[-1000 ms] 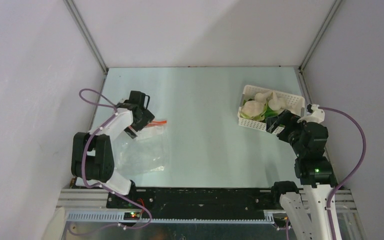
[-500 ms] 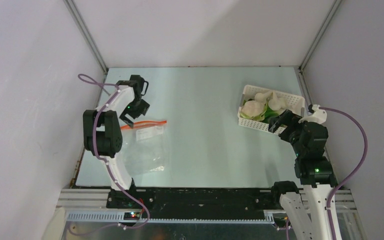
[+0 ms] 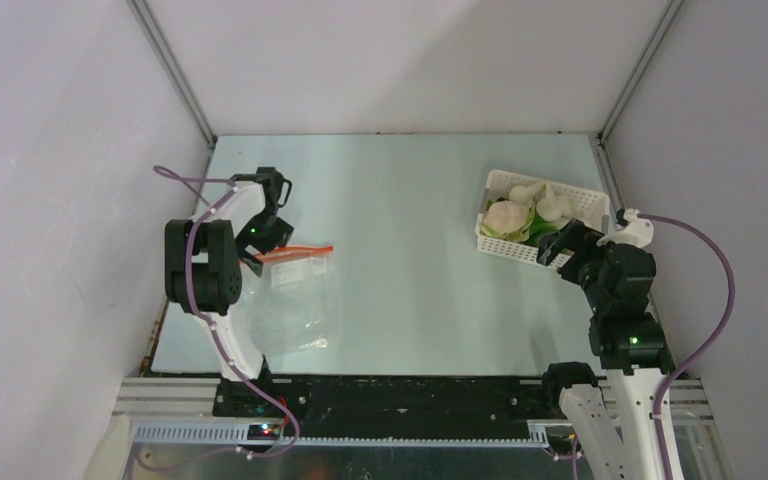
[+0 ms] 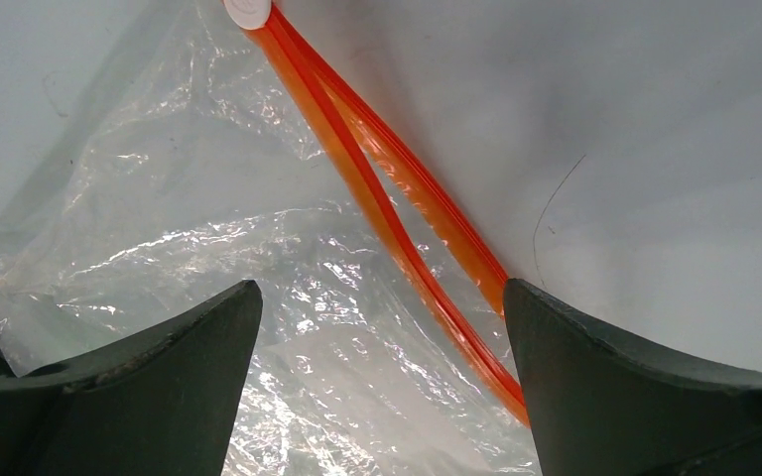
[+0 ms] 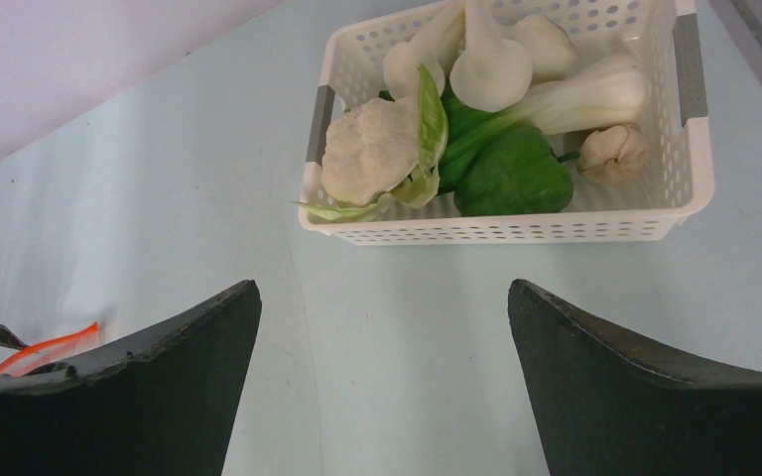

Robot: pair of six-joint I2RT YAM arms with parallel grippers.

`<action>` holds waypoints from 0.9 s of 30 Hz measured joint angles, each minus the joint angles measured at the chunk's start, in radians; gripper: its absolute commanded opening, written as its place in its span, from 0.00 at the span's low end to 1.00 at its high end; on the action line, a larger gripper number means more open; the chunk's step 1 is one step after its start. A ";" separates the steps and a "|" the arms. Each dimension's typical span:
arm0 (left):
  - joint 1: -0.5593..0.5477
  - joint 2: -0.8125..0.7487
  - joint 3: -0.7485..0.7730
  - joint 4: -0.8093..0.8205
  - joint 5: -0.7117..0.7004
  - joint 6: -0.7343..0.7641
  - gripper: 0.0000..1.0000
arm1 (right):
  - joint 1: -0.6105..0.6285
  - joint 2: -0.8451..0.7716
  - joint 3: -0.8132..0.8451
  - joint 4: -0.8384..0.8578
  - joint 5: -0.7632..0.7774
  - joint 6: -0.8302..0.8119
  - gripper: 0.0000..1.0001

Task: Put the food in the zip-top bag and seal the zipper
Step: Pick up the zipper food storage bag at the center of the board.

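The clear zip-top bag lies flat at the left of the table, its orange-red zipper along the far edge. My left gripper is open and sits low over the zipper's left end. In the left wrist view the zipper runs between the open fingers over crinkly plastic, its two strips partly parted. The food lies in the white basket at the right: cauliflower, green pieces, garlic. My right gripper is open and empty, just short of the basket.
The white perforated basket stands near the right wall and the table's far right corner. Grey walls close in the table on the left, back and right. The bag's orange strip shows far left in the right wrist view.
My left arm reached further out, and its gripper came down onto the left end of the bag's zipper. The bag shifted slightly. The right arm has not moved.
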 measured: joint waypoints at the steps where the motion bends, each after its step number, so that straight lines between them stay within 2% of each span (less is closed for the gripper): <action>1: 0.000 0.000 0.000 0.002 0.000 -0.001 0.98 | 0.000 0.000 -0.001 0.000 0.000 0.000 1.00; 5: 0.000 0.000 0.000 0.010 0.007 -0.006 0.93 | 0.000 0.000 -0.009 0.000 -0.003 0.000 1.00; 13: 0.000 -0.002 -0.007 0.021 0.018 -0.017 0.58 | 0.000 0.000 -0.022 0.001 -0.004 0.001 1.00; 18: 0.000 -0.007 -0.047 0.039 0.027 -0.023 0.28 | 0.000 0.000 -0.022 0.001 -0.004 0.001 1.00; 21: 0.000 -0.009 -0.063 0.043 0.035 -0.023 0.04 | 0.000 0.000 -0.022 0.001 -0.004 0.001 1.00; 23: 0.000 -0.012 -0.064 0.046 0.042 -0.024 0.01 | -0.002 0.000 -0.022 0.001 -0.003 0.002 1.00; 27: 0.000 -0.033 -0.064 0.050 0.047 -0.024 0.00 | -0.002 0.000 -0.022 0.001 -0.004 0.003 1.00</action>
